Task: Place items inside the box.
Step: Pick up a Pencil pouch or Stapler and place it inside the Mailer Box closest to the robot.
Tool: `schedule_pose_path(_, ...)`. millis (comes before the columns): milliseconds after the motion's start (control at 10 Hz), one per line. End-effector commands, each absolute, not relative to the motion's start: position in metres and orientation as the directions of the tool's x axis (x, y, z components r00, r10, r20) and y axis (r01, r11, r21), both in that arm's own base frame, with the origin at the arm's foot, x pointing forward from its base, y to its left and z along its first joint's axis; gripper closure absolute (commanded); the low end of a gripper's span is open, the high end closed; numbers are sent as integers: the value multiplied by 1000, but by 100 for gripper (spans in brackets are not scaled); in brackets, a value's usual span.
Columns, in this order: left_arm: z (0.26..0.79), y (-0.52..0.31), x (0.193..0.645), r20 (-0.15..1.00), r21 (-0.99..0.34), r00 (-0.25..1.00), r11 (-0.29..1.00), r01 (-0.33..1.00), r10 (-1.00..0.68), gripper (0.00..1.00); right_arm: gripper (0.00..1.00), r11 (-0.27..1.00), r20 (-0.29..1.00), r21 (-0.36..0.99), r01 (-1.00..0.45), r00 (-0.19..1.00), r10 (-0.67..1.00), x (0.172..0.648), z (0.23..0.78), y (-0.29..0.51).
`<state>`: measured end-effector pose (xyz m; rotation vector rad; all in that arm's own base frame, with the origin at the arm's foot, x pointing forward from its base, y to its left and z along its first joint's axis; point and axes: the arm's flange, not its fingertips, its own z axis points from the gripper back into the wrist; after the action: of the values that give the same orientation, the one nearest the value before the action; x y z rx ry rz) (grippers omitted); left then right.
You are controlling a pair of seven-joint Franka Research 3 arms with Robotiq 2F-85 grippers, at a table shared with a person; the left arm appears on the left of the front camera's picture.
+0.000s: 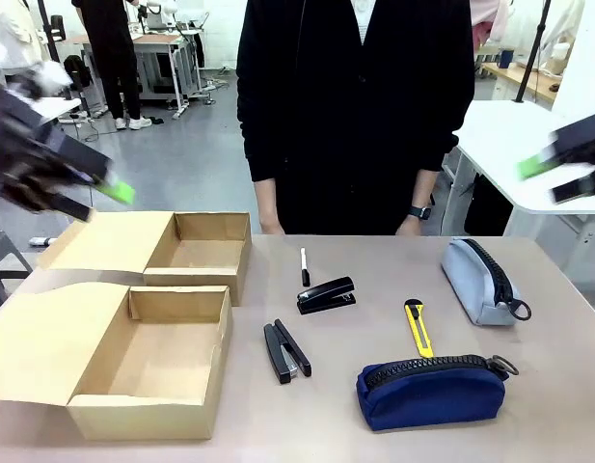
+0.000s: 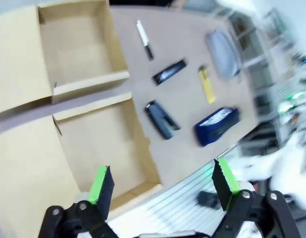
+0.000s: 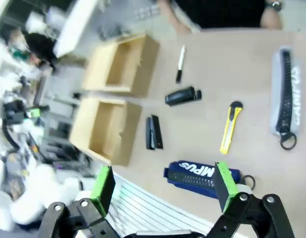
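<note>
**Front view, then each wrist: both arms held high, pincers spread**

Front view: the left gripper (image 1: 94, 198), motion-blurred, hovers above the table's (image 1: 374, 439) left edge. The right gripper (image 1: 557, 178) hangs beyond its right side. The box (image 1: 152, 362) lies open at the near left, with a second carton (image 1: 196, 253) behind it. Right of them lie two staplers (image 1: 326, 295), a marker (image 1: 304, 266), a utility knife (image 1: 419, 328), a navy pouch (image 1: 430, 391) and a grey pouch (image 1: 480, 280). A person (image 1: 355, 106) in black stands at the far edge; grey floor (image 1: 191, 164) lies beyond.

Left wrist view: the fingers (image 2: 100, 186) are spread wide and empty, high above the box.

Right wrist view: the green pads (image 3: 224, 186) stand wide apart, holding nothing, over the table's near edge by the navy pouch.
</note>
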<state>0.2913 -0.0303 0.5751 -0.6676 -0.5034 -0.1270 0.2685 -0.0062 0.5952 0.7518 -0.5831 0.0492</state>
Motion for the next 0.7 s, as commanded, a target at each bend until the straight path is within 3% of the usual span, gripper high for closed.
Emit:
schedule_pose_path(0,553,58,273,422,-782,821,612,115,385,0,0,614,454,780,-119,784,-424,228,540,-88)
schedule_pose_path(300,499,137,245,230,-940,678,339,-29,698,0,0,408,311,912,-35,707,-635,216,496,-190)
schedule_pose_path(600,443,100,240,26,-995,570,76,-63,821,0,0,289,198,956,54,607,-770,219,450,-225)
